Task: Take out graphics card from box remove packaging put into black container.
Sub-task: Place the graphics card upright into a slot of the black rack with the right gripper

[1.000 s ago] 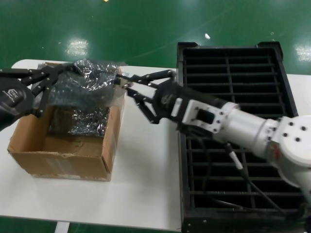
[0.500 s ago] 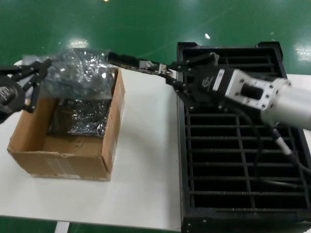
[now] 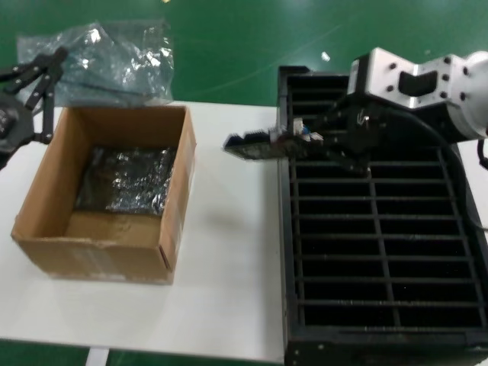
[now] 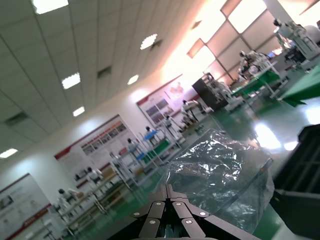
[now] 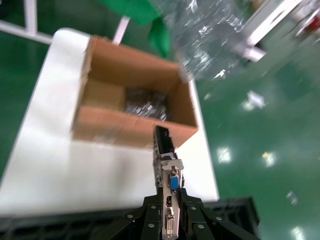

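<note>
Graphics card point(image 3: 255, 145): bare of wrapping, held edge-on above the tabletop point(image 3: 229, 282), between the box and the black container. Its bracket end sits in the right hand point(image 3: 299, 136), whose fingers point(image 5: 192, 212) are closed on the silver bracket point(image 5: 171, 197); the blue port point(image 5: 173, 183) and white port point(image 5: 171, 225) face the right wrist camera. The board end projects out past the container's left wall, toward the box.

Packaging point(image 3: 114, 61): the crinkly translucent bag, empty, hangs beyond the far edge of the tabletop over the green floor, behind the box. The left hand point(image 3: 34, 84) pinches its left end, fingers point(image 4: 170, 207) drawn together on the plastic.

Box point(image 3: 99, 252): open-topped cardboard, on the left part of the tabletop. On its floor lies one glossy dark bagged bundle point(image 3: 126, 181), toward the far wall.

Black container point(image 3: 366, 229): on the right part of the tabletop; the visible slots hold nothing.

Change since half a second ago: the card was partly in the bag's mouth over the box's far right corner; it is now fully clear and nearer the container. The bag has been carried up and back, away from the box, and the right arm has swung toward the container's far end.
</note>
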